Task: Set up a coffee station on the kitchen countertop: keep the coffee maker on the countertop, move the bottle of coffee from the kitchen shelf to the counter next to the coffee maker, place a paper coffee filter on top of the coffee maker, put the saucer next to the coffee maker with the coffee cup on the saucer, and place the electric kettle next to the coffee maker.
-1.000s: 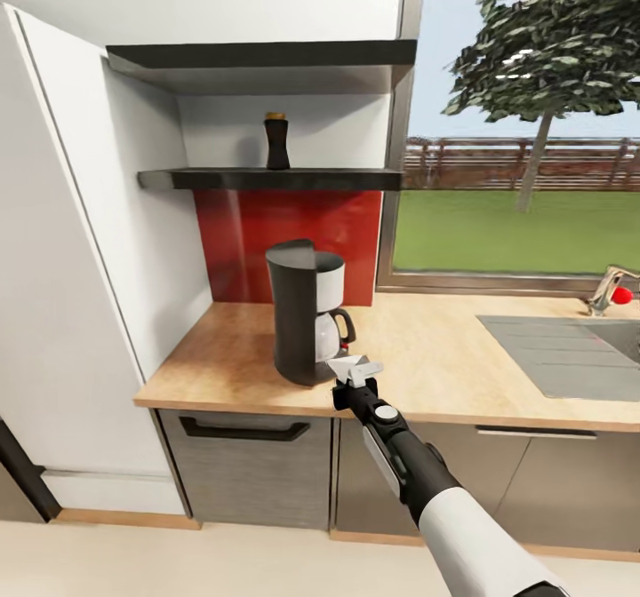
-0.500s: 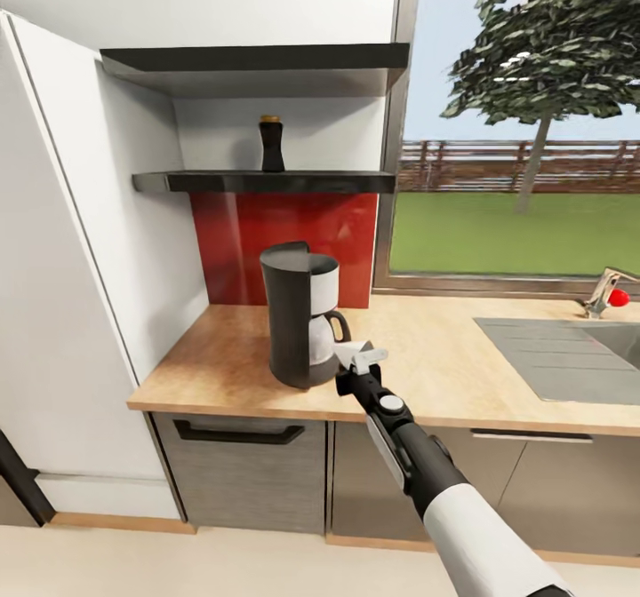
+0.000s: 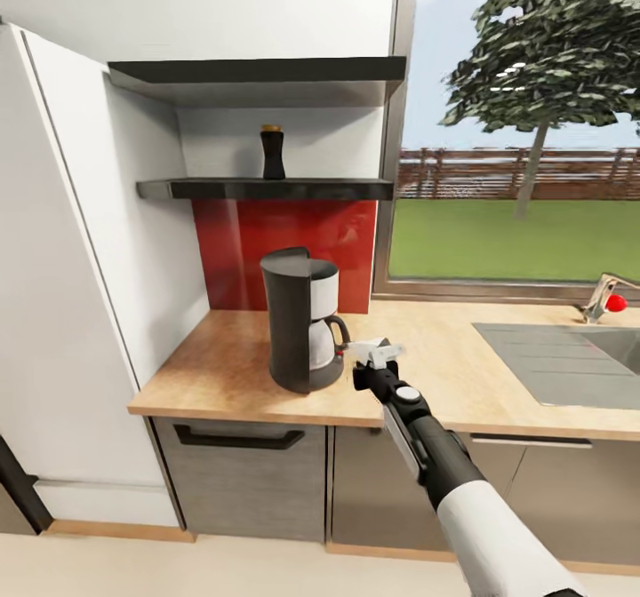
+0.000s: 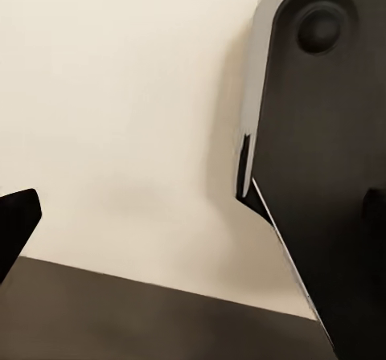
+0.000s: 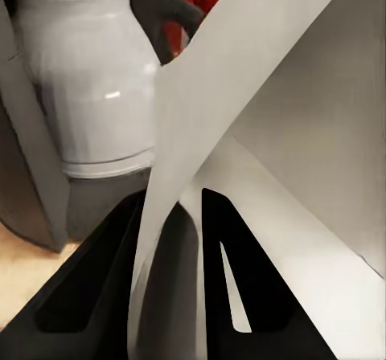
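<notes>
The coffee maker (image 3: 298, 330) stands on the kitchen countertop (image 3: 222, 357) in front of a red backsplash, its white carafe (image 5: 96, 87) close in the right wrist view. Just right of its handle, my right gripper (image 3: 378, 362) is shut on the paper coffee filter (image 3: 372, 351), a white folded sheet (image 5: 265, 135) pinched between the dark fingers (image 5: 104, 263). The bottle of coffee (image 3: 272, 155) stands upright on the kitchen shelf (image 3: 320, 189) above the machine. In the left wrist view my left gripper (image 4: 193, 215) has its tips wide apart, near a dark robot part and pale floor.
A steel sink (image 3: 569, 357) with a faucet (image 3: 604, 295) lies at the counter's right, under a large window. A tall white cabinet (image 3: 62, 313) bounds the counter on the left. A thicker dark slab shelf (image 3: 267, 71) hangs above the bottle's shelf.
The right gripper with the filter has risen a little and shifted right, away from the coffee maker's base. The head view has moved slightly.
</notes>
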Available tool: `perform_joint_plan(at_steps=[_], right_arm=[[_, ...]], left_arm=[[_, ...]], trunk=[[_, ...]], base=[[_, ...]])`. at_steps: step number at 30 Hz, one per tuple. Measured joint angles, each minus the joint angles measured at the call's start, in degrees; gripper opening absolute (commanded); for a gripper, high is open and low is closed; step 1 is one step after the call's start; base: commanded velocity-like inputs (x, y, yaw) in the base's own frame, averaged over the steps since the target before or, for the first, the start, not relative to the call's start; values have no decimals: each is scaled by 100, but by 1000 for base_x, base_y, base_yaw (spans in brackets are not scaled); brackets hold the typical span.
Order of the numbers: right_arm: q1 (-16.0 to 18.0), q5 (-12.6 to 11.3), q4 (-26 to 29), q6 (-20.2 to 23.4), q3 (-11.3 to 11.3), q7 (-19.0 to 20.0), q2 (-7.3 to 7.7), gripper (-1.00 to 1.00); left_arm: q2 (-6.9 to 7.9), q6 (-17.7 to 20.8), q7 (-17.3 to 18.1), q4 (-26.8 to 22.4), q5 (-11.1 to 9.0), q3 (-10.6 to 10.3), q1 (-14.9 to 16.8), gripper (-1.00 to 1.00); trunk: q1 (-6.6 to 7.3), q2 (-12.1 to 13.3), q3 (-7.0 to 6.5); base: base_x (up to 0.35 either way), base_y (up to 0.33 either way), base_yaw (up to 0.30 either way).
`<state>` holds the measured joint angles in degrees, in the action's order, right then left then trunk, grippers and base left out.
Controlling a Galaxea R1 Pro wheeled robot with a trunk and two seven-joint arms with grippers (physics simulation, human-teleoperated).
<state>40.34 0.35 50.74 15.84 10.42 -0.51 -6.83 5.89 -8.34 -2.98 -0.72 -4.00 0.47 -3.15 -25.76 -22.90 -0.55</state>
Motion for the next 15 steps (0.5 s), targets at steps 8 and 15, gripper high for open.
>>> perform_joint_plan(at_steps=[8,15], right_arm=[[0,40,1043,1543,-696,8,-9,-100],[159,107,1967,2877,-688,11,-69,-100]], left_arm=[[471,23,-2,0,-284,45,43,100],[468,34,11,0,-285,33,48,100]], trunk=[[0,0,-37],[0,0,-39]], base=[[0,0,0],[0,0,0]])
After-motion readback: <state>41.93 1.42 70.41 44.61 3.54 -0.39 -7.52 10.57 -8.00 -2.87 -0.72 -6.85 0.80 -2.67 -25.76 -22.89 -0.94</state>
